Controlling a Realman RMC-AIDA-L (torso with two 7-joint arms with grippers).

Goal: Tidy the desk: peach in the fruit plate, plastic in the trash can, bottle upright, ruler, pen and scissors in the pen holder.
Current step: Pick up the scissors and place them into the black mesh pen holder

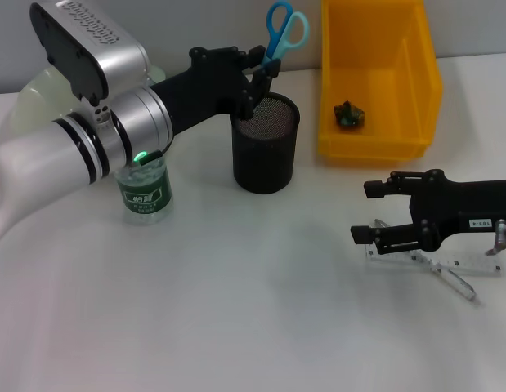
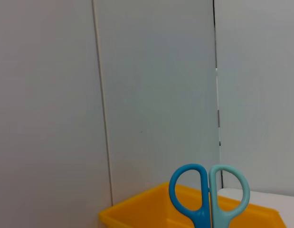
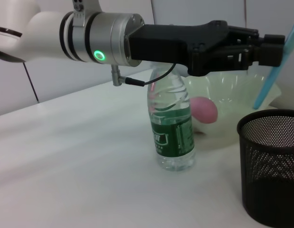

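Above holder [image 1: 266, 153], our left gripper [image 1: 265, 72] pinches scissors [image 1: 283, 34], handles at 12 o'clock. Right gripper [image 1: 369, 212] wide over ruler [image 1: 436, 263].

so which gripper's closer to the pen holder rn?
Left. The left gripper holds the scissors right above the pen holder; the right gripper is off beside it, over the ruler.

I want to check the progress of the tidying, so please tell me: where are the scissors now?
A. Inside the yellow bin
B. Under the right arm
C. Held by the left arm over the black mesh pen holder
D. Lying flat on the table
C: the scissors hang blade-down in the left gripper, just above the rim of the pen holder.
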